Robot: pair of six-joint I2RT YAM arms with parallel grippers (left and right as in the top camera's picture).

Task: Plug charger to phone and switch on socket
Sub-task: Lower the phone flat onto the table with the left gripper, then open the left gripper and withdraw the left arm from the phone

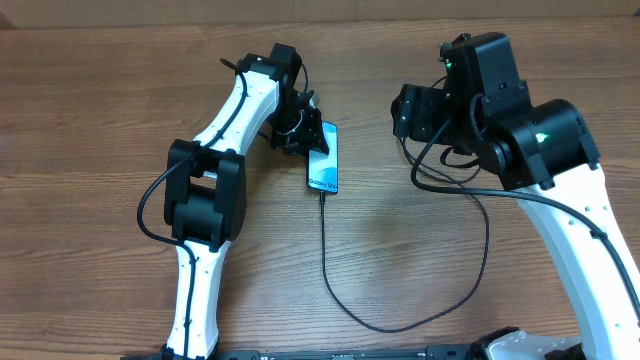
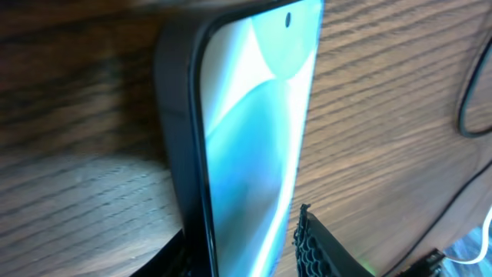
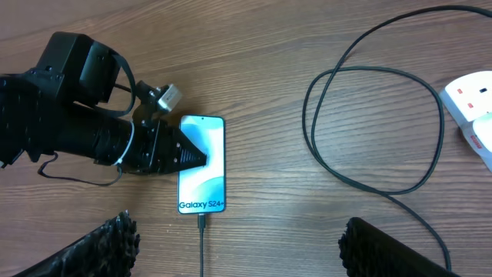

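A brown wood-grain worktop (image 1: 100, 80) carries everything. Nearest the arm bases, the charger (image 1: 325, 260) lies in a slack black loop. It looks light and limp, so a pull on the wire would only drag the loop about. If it needs handling, the place to grip it is the small stiff connector (image 3: 201, 219), which meets the bottom end of the phone (image 1: 324, 160) and appears to be seated in its port.

The phone lies tilted, screen up, at the middle of the worktop. It is slim, rigid and glass-faced, so it is likely slippery on the wood and easy to mark. The long edges are the safer hold, rather than the screen.

The left claw (image 3: 188, 154) is at the phone's long edge with its tip over the screen. I cannot tell whether it clamps the phone or only rests there. The right claw (image 3: 237, 231) is spread wide and holds nothing, its ribbed fingers (image 3: 100, 246) well apart above the cable.

Farthest off, at the edge of the right wrist view, sits the white socket (image 3: 470, 108), with the cable curling beside it. The plug and switches are not clear. The socket is a light plastic body that would probably skid under a sideways shove, so its rocker calls for a push straight down.
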